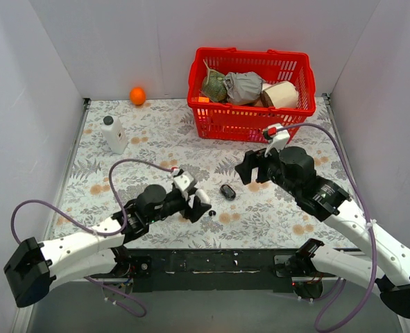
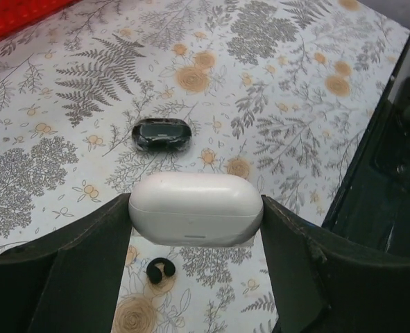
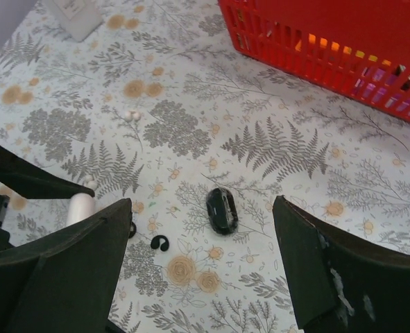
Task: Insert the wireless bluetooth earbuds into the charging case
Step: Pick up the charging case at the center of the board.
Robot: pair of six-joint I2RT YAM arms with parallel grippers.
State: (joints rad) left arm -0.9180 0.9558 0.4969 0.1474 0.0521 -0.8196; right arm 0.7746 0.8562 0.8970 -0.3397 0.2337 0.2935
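Observation:
My left gripper [image 2: 195, 206] is shut on the closed white charging case [image 2: 195, 208], which it holds level a little above the table [image 1: 203, 198]. One tiny black C-shaped earbud [image 2: 160, 269] lies on the cloth just beneath the case, and it also shows in the right wrist view [image 3: 159, 243]. A second small dark piece [image 3: 132, 229] peeks out beside my right finger, mostly hidden. A larger black oval pebble-shaped object [image 3: 222, 210] rests on the table past the case [image 2: 161, 133]. My right gripper [image 3: 201, 205] hovers open above that object, holding nothing.
A red basket [image 1: 252, 114] with crumpled items stands at the back right. A white bottle [image 1: 114, 134] and an orange ball [image 1: 137, 95] sit at the back left. The black base rail [image 1: 211, 263] runs along the near edge.

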